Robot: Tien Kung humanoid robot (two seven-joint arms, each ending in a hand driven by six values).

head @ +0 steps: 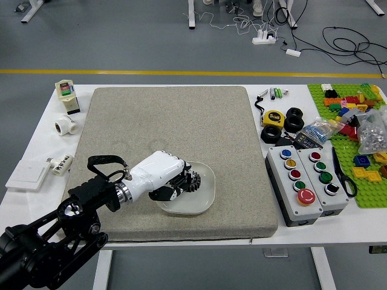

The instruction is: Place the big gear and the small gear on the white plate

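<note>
A dark toothed gear (195, 182) is on the pale white plate (202, 202), its left part covered by my left hand (176, 186). The white-and-black hand reaches in from the lower left, over the plate's left half, right against the gear as seen from above. Whether it grasps anything is hidden. Only one gear can be made out, and its size class is unclear. My right hand is out of view.
The plate lies on a grey mat (181, 115). Right of it stand button boxes (302, 181), a yellow tape measure (273, 118), black rings (294, 121) and a green brick board (372, 196). White fittings (65, 125) and a white box (29, 174) are at left.
</note>
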